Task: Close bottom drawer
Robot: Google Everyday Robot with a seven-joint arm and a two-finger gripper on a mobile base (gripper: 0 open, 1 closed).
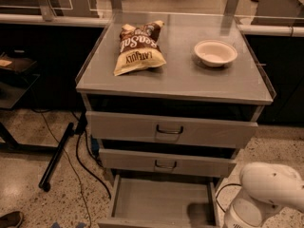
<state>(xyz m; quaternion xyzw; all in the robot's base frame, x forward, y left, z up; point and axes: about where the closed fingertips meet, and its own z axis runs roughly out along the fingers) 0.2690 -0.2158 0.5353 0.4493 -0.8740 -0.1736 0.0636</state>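
**Bottom drawer open at foot of cabinet; gripper out of frame**

Camera view, looking down on the front of a grey metal cabinet [175,80].

Item 1, bottom drawer [159,201]: one. Lowest of three, at floor level under the other two. Pulled out toward the camera, showing a plain grey tray with low side walls. Nothing seen lying in the tray. Front panel cut off by the lower edge of the frame. Narrower than the two fronts above.

Item 2, other drawer fronts: two. Top drawer [123,127], widest, with a dark loop handle at centre. Middle drawer [128,160], mid-width, with a smaller handle. Both standing slightly proud of the carcass.

Item 3, cabinet top: one chip bag [138,48], brown and yellow, lying flat at left; one pale bowl [215,52], upright at right, well apart from the bag.

Item 4, robot: one white arm segment [266,194] at lower right, just beside the bottom drawer's right wall. Gripper outside the frame; state cannot be told.

Item 5, floor, left: dark cables [80,160] on speckled flooring.
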